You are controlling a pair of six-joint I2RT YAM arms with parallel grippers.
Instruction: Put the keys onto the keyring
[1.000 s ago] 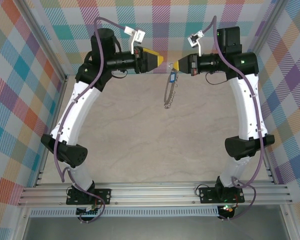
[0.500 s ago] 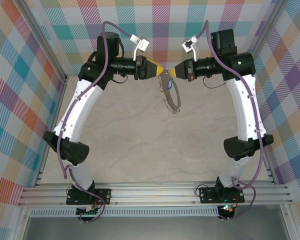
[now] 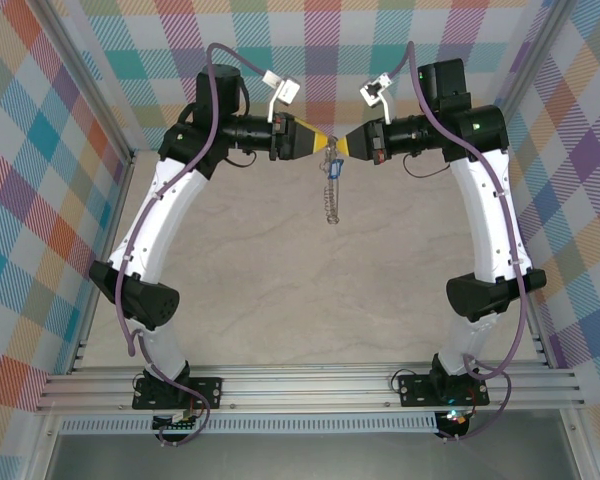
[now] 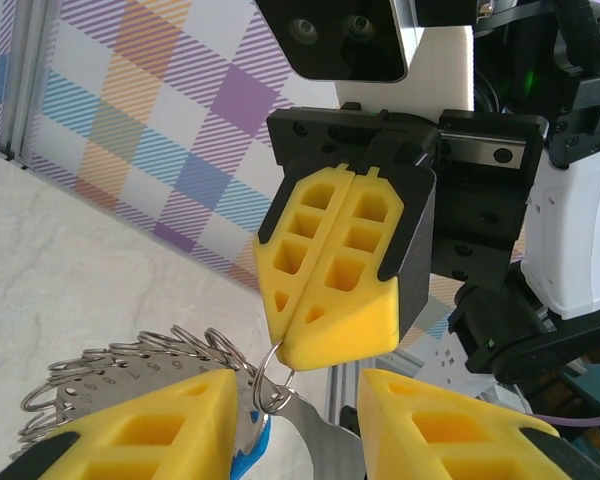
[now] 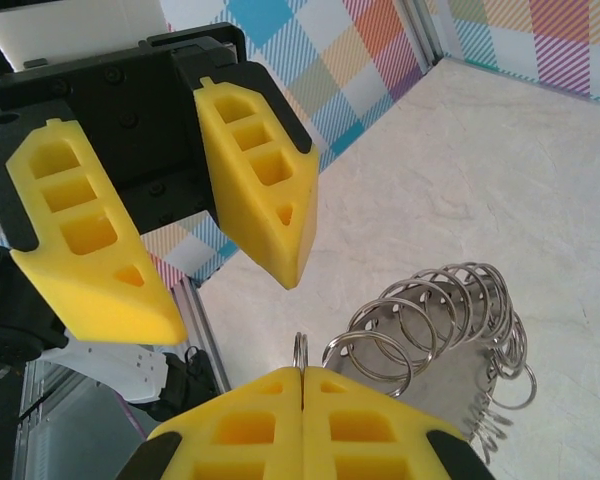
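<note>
**Nose to nose over the bench.** You had both arms raised tip to tip above the bench (image 3: 280,260) when this was taken. Your right claw (image 4: 292,352) was clenched, its two fingers pressed flat together on a thin wire loop at the top of the ring (image 3: 329,200). The ring dangled edge-on straight below that claw's tips, clear of the bench. Holding it by one loop appeared to let its own weight pull it plumb. That also fanned the other loops (image 5: 430,300) out just under the right claw, where they could be reached from the side.

Your left claw (image 5: 230,305) faced the right one and was released, its fingers apart and gripping nothing. Seen from the left wrist, the right claw's pinched loop sat just ahead of the gap between the left fingers. The key (image 4: 315,440) and its blue tag (image 4: 252,455) lay low in that gap, close against the finger nearer the loops. From above, the tag hung just below the point where the two claws met.

The likely reason for the face-off was that one claw steadied the ring while the other stood ready to take the key and work it along the wire. Whether the key was already threaded onto a loop could not be told, as the joint was too small and partly hidden by the fingers.
</note>
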